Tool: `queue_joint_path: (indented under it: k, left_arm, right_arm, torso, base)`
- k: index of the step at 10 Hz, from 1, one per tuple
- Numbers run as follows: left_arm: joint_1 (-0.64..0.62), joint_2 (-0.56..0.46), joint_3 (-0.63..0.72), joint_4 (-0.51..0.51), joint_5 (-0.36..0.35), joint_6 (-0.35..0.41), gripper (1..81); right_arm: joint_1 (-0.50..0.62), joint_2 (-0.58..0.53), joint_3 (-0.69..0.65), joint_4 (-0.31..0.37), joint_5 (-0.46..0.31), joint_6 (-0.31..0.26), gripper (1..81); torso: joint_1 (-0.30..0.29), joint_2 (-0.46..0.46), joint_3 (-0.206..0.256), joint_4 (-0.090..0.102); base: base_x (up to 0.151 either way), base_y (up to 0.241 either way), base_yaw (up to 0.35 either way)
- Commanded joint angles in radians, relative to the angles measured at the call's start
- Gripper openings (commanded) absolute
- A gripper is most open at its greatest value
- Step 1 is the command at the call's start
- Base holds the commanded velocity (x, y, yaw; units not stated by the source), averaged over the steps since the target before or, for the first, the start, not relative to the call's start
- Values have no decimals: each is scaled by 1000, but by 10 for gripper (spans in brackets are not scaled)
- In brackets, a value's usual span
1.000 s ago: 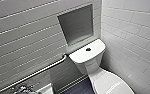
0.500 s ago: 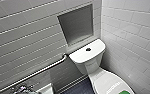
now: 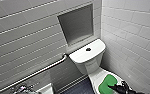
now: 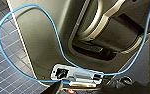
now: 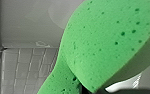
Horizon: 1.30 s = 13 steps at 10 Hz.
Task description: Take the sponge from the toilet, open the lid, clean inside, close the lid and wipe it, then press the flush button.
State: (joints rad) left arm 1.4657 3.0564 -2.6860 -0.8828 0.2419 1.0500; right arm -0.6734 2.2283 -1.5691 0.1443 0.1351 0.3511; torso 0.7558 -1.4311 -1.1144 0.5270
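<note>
step: wiping the closed lid (image 3: 95, 74) with sponge, looks like
right claw (image 3: 117, 88): at sponge's near edge, holding it
next: probably more wiping across the lid

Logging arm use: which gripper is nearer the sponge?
Right. The right gripper is at the sponge on the lid; the left arm hangs beside the robot's body above floor tiles, apart from it.

toilet (image 3: 87, 56): 1 | sponge (image 3: 108, 83): 1 | flush button (image 3: 88, 49): 1 | grab rail (image 3: 41, 71): 1 | wall niche (image 3: 77, 23): 1
</note>
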Motion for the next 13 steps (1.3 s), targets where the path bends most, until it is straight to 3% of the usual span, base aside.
queue_joint_path:
  k: [1, 3, 8, 11, 13]
  left_arm:
    - [5, -16, -9, 4, 100, 4, 811]
    - [6, -16, -11, 2, 100, 4, 811]
    - [6, -25, -11, -2, 100, 4, 811]
    - [6, -28, -11, -4, 100, 5, 811]
    - [6, -22, -9, 4, 100, 4, 811]
  right_arm:
    - [200, 211, -305, -57, -362, -10, 10]
    - [215, 341, -480, -74, -367, -12, 10]
    - [189, 515, -655, -109, -396, -11, 10]
    - [105, 457, -698, -124, -396, -11, 10]
    - [64, 308, -554, -126, -364, -3, 10]
  torso:
    - [0, 0, 0, 0]
    - [0, 0, 0, 0]
    - [0, 0, 0, 0]
    - [0, 0, 0, 0]
    - [0, 0, 0, 0]
  base:
    - [0, 0, 0]
    - [0, 0, 0]
    - [0, 0, 0]
    - [0, 0, 0]
    - [0, 0, 0]
